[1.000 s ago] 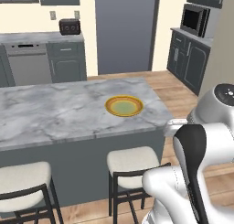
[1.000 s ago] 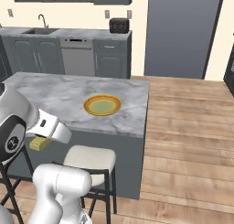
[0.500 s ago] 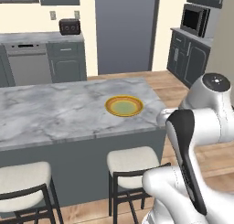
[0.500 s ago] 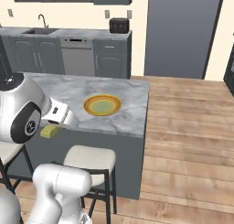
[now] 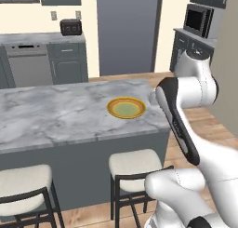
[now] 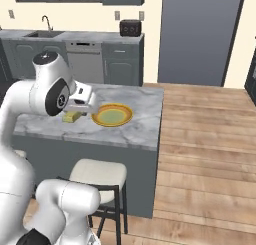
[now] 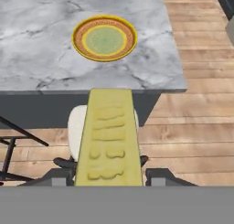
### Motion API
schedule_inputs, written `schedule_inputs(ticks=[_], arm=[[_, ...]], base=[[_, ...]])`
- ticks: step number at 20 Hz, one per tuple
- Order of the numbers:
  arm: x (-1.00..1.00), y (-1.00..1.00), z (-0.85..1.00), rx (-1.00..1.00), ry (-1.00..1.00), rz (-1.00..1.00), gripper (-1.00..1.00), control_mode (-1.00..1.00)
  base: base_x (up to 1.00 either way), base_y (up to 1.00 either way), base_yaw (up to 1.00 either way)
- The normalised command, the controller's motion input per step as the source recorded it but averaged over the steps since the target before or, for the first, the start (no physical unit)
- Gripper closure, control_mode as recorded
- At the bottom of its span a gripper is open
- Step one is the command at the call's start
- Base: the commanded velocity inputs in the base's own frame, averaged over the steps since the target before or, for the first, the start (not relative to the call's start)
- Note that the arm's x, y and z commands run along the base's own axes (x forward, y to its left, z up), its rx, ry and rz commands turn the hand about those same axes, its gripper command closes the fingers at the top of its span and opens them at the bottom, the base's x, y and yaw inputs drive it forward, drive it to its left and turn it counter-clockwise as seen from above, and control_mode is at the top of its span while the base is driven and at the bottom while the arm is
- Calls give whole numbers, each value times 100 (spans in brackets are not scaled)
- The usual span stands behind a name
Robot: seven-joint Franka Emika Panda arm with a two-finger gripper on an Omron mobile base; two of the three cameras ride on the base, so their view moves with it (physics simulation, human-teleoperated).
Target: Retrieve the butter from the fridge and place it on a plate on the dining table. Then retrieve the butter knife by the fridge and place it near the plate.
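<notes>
While clamped between the fingers [image 7: 109,175], butter [image 7: 109,136] juts forward, plate [image 7: 104,37] well beyond

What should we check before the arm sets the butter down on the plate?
1. Butter held in the hand: ok, it sits between the fingertips.
2. Plate free to receive it: ok, nothing lies on it.
3. Plate fully on the dining table: ok, near the end of the table.
4. Butter over the plate: not ok, in the hand view it is short of the table edge, above a stool.
5. Path to the plate: ok, bare marble between.
</notes>
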Motion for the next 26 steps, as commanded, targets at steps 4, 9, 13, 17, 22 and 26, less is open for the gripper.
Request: schedule_inputs(ticks=[4, 9, 13, 17, 22, 26], arm=[[100, 0, -17, -7, 5, 7, 100, -100], [99, 0, -20, 0, -5, 14, 100, -100], [86, 0, -33, 8, -6, 18, 100, -100], [87, 0, -26, -2, -5, 16, 100, -100], [79, 0, -16, -6, 0, 19, 100, -100], [73, 0, -9, -14, 4, 18, 100, -100]], base=[[0, 0, 0], [0, 0, 0], [0, 0, 0], [0, 0, 0], [0, 0, 0], [0, 0, 0]])
